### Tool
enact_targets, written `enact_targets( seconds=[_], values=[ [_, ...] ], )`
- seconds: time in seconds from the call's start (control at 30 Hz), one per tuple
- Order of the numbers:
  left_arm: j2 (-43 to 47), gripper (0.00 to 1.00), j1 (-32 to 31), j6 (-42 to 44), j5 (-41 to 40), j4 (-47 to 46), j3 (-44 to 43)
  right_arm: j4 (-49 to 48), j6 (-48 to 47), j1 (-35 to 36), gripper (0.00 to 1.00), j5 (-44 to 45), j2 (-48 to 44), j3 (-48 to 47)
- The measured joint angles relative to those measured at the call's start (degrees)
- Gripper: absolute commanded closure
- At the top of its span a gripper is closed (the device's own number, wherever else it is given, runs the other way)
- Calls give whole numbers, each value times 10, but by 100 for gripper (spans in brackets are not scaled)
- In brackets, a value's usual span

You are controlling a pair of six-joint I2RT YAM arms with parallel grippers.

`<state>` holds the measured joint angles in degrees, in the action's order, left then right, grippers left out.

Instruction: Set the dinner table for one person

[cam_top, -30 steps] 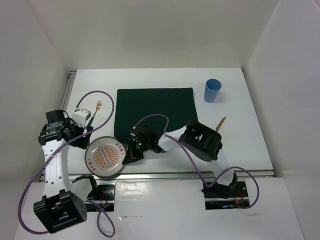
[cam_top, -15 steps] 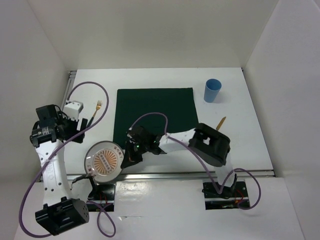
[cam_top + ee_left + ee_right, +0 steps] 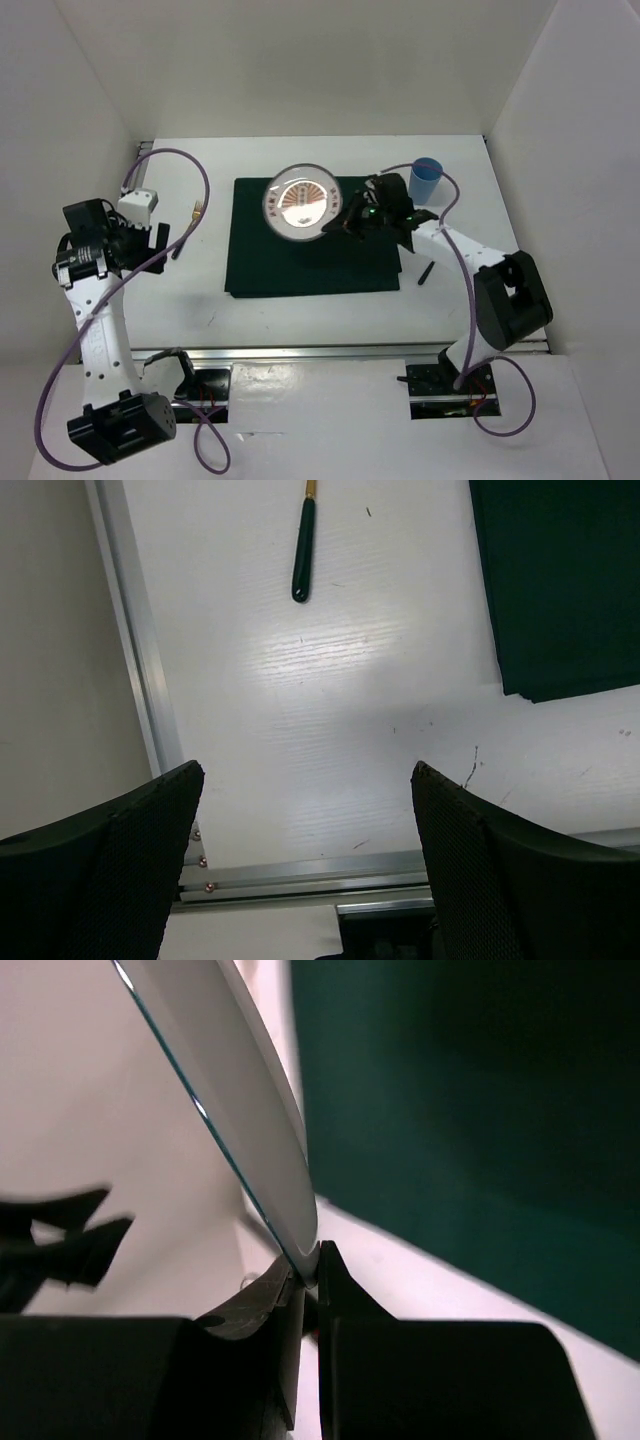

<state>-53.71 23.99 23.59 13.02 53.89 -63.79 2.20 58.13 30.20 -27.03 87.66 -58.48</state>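
Note:
My right gripper (image 3: 336, 222) is shut on the rim of a round white plate (image 3: 300, 202) with an orange pattern. It holds the plate tilted above the back half of a dark green placemat (image 3: 310, 255) on the white dinner table (image 3: 476, 221). In the right wrist view the plate's edge (image 3: 240, 1110) is pinched between the fingers (image 3: 345, 1300), over the placemat (image 3: 480, 1110). My left gripper (image 3: 152, 243) is open and empty above the table's left side. A fork (image 3: 188, 225) with a dark handle (image 3: 301, 565) lies ahead of it.
A blue cup (image 3: 426, 180) stands at the back right. A dark utensil handle (image 3: 424, 272) pokes out beside the right arm, right of the placemat. A metal rail (image 3: 140, 680) runs along the left edge, another along the front (image 3: 350, 350). White walls enclose the table.
My right gripper has carried the plate from the near left edge of the table up and back over the placemat. My left arm has drawn back to the left, away from the fork.

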Motion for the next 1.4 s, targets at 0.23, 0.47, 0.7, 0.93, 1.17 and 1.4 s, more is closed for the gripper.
enact_targets(
  seconds=[0.23, 0.47, 0.7, 0.93, 1.17, 1.4],
  values=[
    [-65, 9, 0, -2, 7, -12, -2, 22, -26, -111, 100, -73, 77, 31],
    [-148, 9, 0, -21, 6, -31, -29, 13, -40, -107, 100, -141, 118, 72],
    [-214, 10, 0, -32, 5, -52, -70, -38, -35, -118, 100, -177, 191, 101],
    [-221, 10, -22, -28, -19, -70, -60, -60, -49, -122, 100, -196, 227, 70],
    [-221, 10, -26, -27, -26, -76, -52, -59, -49, -122, 97, -193, 227, 70],
    [-221, 10, -28, -25, -30, -83, -49, -30, -47, -122, 0, -173, 188, 65]
  ],
)
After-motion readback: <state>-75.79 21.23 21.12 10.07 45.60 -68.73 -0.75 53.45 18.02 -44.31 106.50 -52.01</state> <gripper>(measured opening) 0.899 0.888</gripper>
